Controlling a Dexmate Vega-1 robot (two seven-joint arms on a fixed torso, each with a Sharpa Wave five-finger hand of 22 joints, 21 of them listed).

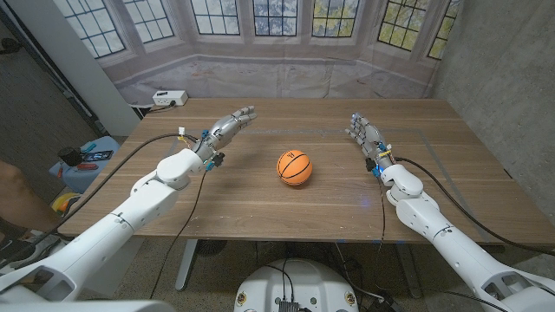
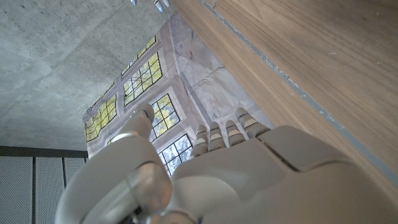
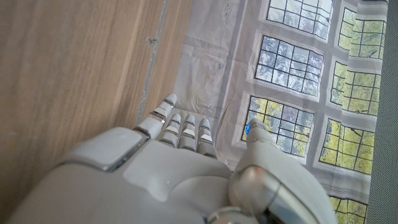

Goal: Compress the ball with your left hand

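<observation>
The ball (image 1: 295, 167) sits mid-worktop (image 1: 260, 212), untouched, well apart from the left robot hand (image 1: 227, 126), which is empty with fingers stretched out, so it looks like the reach across comes next

Head view: high, looking down over wooden table (image 1: 260, 208) toward window backdrop (image 1: 260, 26), whole tabletop in frame. Left wrist view: close behind left hand (image 2: 249, 180), turned, facing same backdrop (image 2: 149, 106). Right wrist view: close behind right hand (image 3: 168, 180), likewise. All three share table and backdrop.
</observation>
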